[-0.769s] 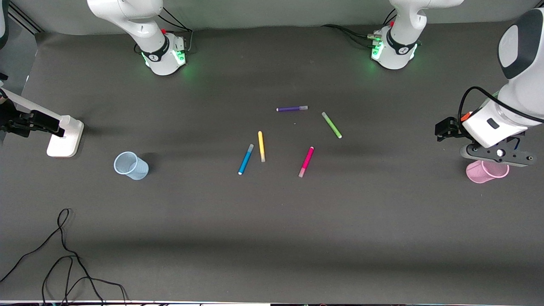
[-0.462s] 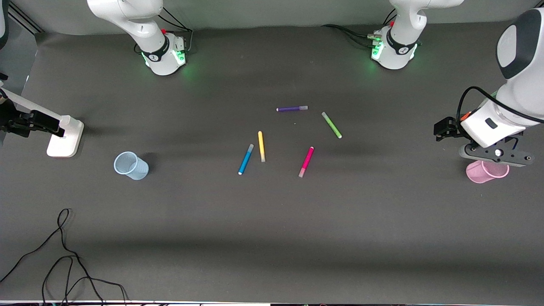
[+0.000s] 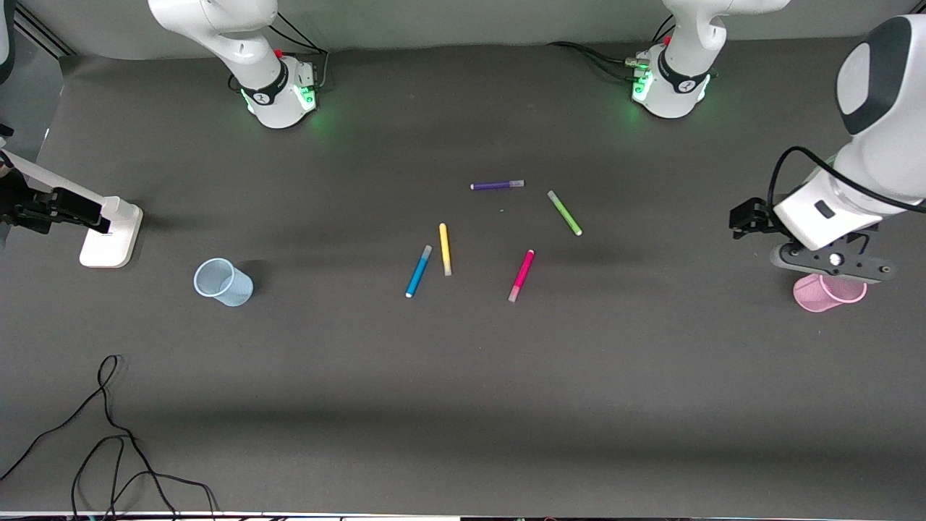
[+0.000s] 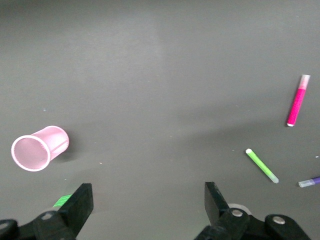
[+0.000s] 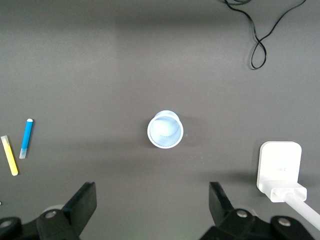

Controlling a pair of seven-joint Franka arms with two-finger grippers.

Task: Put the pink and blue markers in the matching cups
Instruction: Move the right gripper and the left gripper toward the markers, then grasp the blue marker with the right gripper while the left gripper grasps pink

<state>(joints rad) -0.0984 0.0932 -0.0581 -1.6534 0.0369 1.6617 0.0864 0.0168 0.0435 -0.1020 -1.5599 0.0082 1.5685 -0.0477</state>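
The pink marker (image 3: 521, 275) and the blue marker (image 3: 418, 271) lie flat near the table's middle. The pale blue cup (image 3: 223, 282) stands toward the right arm's end, and the pink cup (image 3: 825, 293) toward the left arm's end. My left gripper (image 3: 832, 266) hovers over the table just beside the pink cup, open and empty (image 4: 147, 195). Its view shows the pink cup (image 4: 40, 147) and the pink marker (image 4: 298, 100). My right gripper (image 5: 151, 192) is open and empty, high over the blue cup (image 5: 165, 129), with the blue marker (image 5: 26, 138) also in its view. It is at the left edge of the front view.
A yellow marker (image 3: 445, 249) lies right beside the blue one. A green marker (image 3: 564, 213) and a purple marker (image 3: 497, 185) lie farther from the front camera. A white stand (image 3: 108, 231) sits near the blue cup. A black cable (image 3: 108, 434) loops at the front edge.
My left gripper has shifted a little toward the middle of the table, uncovering more of the pink cup. Markers and cups have not moved.
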